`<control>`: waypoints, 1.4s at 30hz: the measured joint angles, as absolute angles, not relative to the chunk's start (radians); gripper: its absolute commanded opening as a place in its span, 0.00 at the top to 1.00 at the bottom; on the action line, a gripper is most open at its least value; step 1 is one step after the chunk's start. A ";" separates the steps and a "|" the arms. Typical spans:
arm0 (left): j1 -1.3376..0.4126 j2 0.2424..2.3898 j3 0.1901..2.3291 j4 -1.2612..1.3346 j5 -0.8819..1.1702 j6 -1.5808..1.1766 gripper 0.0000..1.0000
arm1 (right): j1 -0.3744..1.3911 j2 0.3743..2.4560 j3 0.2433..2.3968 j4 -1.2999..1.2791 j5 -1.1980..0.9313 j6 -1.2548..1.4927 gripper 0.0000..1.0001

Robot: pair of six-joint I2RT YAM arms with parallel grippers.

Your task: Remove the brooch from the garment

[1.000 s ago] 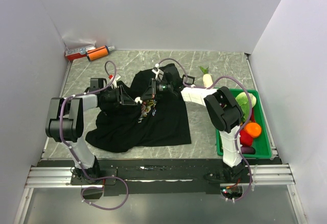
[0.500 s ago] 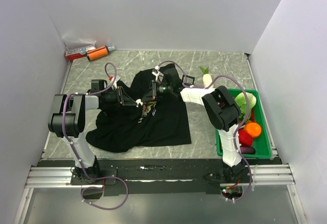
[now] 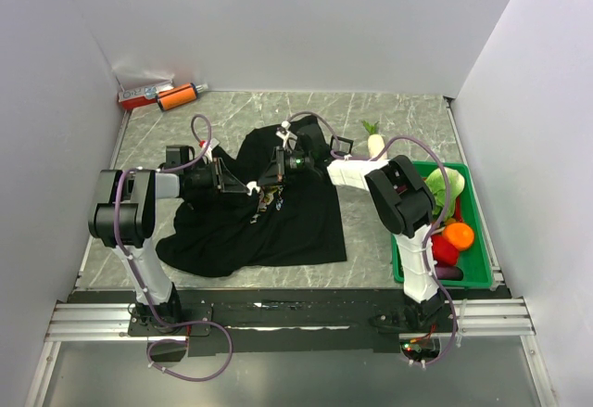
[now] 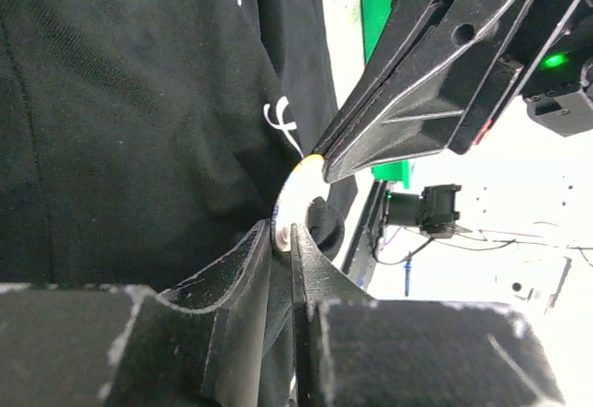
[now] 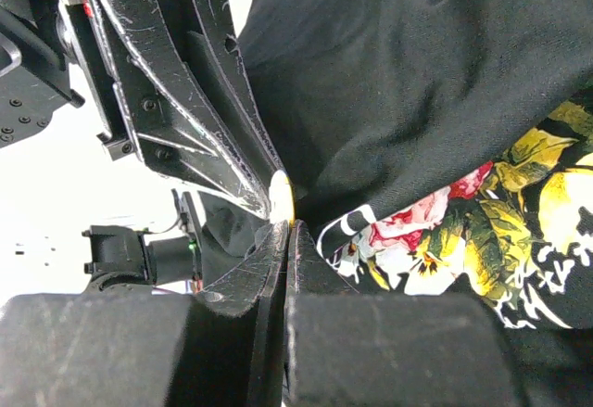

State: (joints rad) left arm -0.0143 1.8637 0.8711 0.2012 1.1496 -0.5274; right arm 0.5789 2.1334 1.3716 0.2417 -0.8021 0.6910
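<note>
On the garment (image 3: 296, 231), edge-on brooch (image 4: 291, 194) in pinch of left tool (image 4: 283, 232); right tool (image 5: 283, 228) pressed together.

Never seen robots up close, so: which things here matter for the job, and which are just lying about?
In use: brooch, black T-shirt, left claw, right claw.
Lying about: orange tube, white radish, green tray.

Hiding the bottom of the brooch (image 4: 295, 194) inside the left gripper (image 4: 282, 233) and its top edge behind the right gripper (image 4: 322, 164). Showing only a thin sliver in the right wrist view. Cutting off the flower print (image 5: 519, 222) at the picture's right edge. Looking too tiny from above.
</note>
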 measured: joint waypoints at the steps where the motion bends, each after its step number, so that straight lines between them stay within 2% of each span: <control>1: -0.014 1.864 0.871 0.205 1.151 -0.534 0.82 | 0.578 2.133 1.372 0.242 -0.803 0.691 1.00; 5: -0.014 1.879 0.872 0.223 1.159 -0.552 0.88 | 0.576 2.133 1.372 0.242 -0.806 0.690 1.00; 9: -0.014 1.894 0.872 0.224 1.171 -0.564 0.99 | 0.576 2.138 1.372 0.231 -0.811 0.682 1.00; 11: -0.013 1.895 0.872 0.226 1.174 -0.567 0.99 | 0.574 2.146 1.374 0.229 -0.817 0.676 0.98; 12: -0.012 1.896 0.872 0.227 1.174 -0.568 0.99 | 0.574 2.149 1.374 0.229 -0.821 0.674 0.86; 14: -0.012 1.896 0.872 0.226 1.181 -0.567 0.99 | 0.572 2.151 1.374 0.222 -0.829 0.669 0.76; 15: -0.012 1.896 0.873 0.219 1.187 -0.561 0.99 | 0.572 2.151 1.375 0.221 -0.834 0.661 0.66; 19: -0.015 1.896 0.894 0.146 1.203 -0.483 0.99 | 0.570 2.154 1.375 0.209 -0.863 0.643 0.51; 23: -0.015 1.899 0.915 0.064 1.209 -0.394 0.99 | 0.569 2.182 1.382 0.221 -0.926 0.642 0.50; 32: -0.015 1.946 0.916 0.011 1.209 -0.320 0.99 | 0.569 2.268 1.409 0.221 -1.013 0.635 0.64; 34: -0.015 1.948 0.916 0.010 1.209 -0.318 0.99 | 0.569 2.277 1.412 0.220 -1.019 0.634 0.63; 37: -0.015 1.948 0.916 0.010 1.209 -0.316 0.99 | 0.569 2.281 1.417 0.212 -1.020 0.634 0.55; 42: -0.015 1.948 0.916 0.010 1.210 -0.308 0.99 | 0.569 2.282 1.446 0.193 -1.020 0.630 0.57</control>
State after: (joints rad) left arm -0.0147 1.9476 0.9165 0.0097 1.2102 -0.3080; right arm 0.5690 2.2822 1.4464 0.1928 -1.0203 0.6304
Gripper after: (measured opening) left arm 0.055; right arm 0.445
